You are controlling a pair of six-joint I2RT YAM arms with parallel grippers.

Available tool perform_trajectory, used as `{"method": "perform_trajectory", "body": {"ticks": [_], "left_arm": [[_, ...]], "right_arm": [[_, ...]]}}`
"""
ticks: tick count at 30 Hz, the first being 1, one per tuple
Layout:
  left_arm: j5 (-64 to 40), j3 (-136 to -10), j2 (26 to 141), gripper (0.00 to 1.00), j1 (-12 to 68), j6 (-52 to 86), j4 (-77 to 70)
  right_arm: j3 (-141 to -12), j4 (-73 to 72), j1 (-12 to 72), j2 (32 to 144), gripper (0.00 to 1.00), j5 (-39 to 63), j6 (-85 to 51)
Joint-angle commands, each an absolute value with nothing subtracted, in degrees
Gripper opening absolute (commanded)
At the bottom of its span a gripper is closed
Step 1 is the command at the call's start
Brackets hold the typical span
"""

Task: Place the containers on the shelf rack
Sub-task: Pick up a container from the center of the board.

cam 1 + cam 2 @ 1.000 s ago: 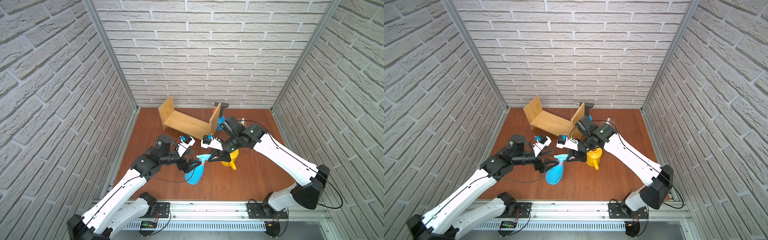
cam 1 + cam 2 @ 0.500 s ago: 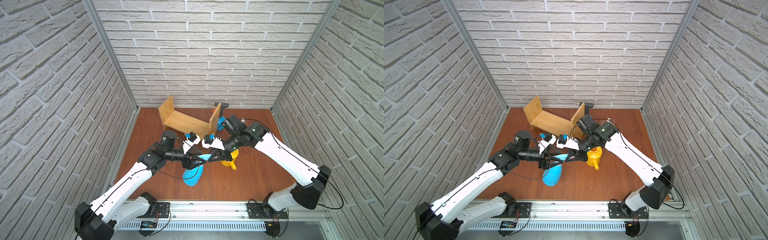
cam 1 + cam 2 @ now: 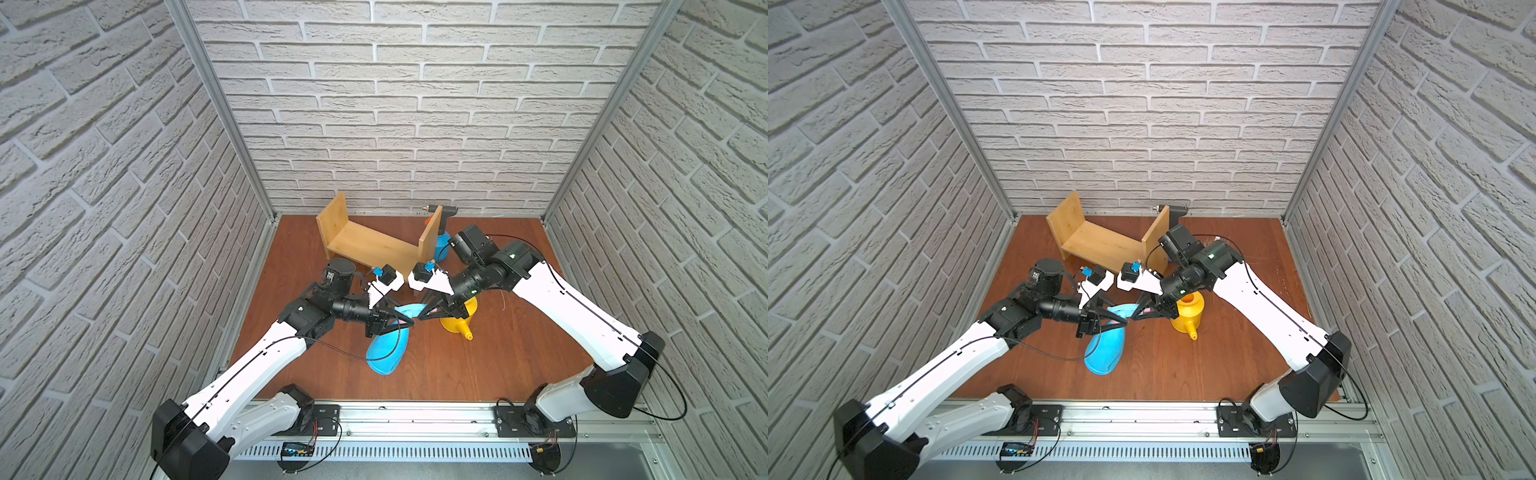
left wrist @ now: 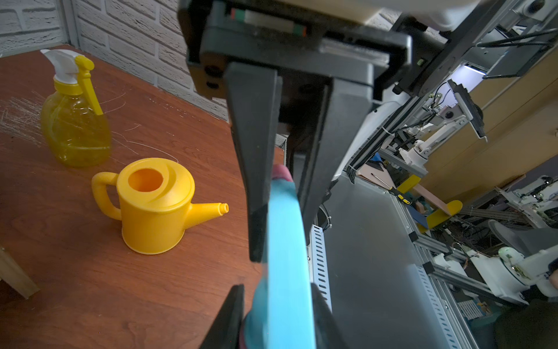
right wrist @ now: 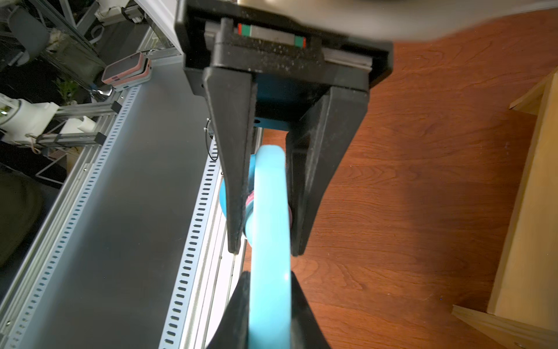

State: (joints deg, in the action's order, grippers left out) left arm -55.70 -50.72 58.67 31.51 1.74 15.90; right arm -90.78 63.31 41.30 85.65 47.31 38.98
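At centre, left pincer (image 3: 405, 324) and right pincer (image 3: 426, 316) pinch the light-blue spray bottle (image 3: 388, 347), base tilted frontward.

Table (image 3: 519, 332) with shelf rack (image 3: 370, 245), watering can (image 4: 154, 205), yellow spray bottle (image 4: 75, 127).

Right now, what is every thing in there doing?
light-blue spray bottle, tilted, gripped from both sides
left gripper, shut on the bottle
right gripper, shut on the bottle
watering can, upright on the table
yellow spray bottle, upright on the table
shelf rack, board bare
blue pump sprayer, upright behind the rack's end panel
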Motion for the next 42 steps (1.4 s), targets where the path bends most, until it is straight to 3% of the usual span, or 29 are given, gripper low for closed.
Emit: {"method": "perform_trajectory", "body": {"ticks": [1, 4, 7, 11, 12, 13, 14, 19, 26, 33, 42], "left_arm": [[-55.4, -52.5, 59.1, 0.13, 31.1, 3.4, 14.7], [-55.3, -53.1, 58.9, 0.02, 31.1, 3.0, 15.3], [-54.6, -53.4, 58.6, 0.00, 31.2, 2.3, 16.7], [-50.5, -54.5, 57.0, 0.00, 31.2, 0.1, 20.8], [-48.7, -54.5, 56.2, 0.00, 31.2, -0.7, 22.1], [-46.7, -54.2, 55.0, 0.00, 31.2, -1.6, 23.0], [-44.7, -53.8, 53.6, 0.00, 31.1, -2.3, 23.8], [-29.7, -49.9, 44.6, 0.00, 31.0, -3.7, 23.9], [-9.7, -45.6, 35.5, 0.00, 31.1, -0.7, 18.6], [0.3, -41.3, 32.0, 0.00, 31.1, 2.2, 9.7], [5.3, -43.2, 31.1, 0.00, 31.0, 3.2, 11.9]], "right_arm": [[-92.5, 62.5, 41.7, 84.2, 0.04, 51.2, 39.9], [-92.8, 61.9, 41.7, 84.1, 0.05, 51.3, 39.3], [-92.8, 60.6, 41.7, 83.7, 0.18, 51.4, 38.2], [-90.5, 55.2, 41.7, 81.9, 0.55, 50.0, 33.4], [-89.6, 53.6, 41.7, 81.1, 0.68, 49.0, 32.3], [-89.0, 51.5, 41.7, 80.4, 0.95, 48.2, 31.2], [-87.9, 50.1, 41.7, 79.4, 0.99, 47.8, 30.5], [-82.2, 38.1, 41.3, 73.7, 1.00, 46.7, 22.2], [-70.6, 5.5, 41.3, 65.6, 1.00, 30.8, 1.9], [-79.4, -1.0, 41.4, 73.5, 1.00, 21.3, -7.3], [-91.9, -3.3, 41.5, 83.9, 1.00, 18.1, -13.5]]}}
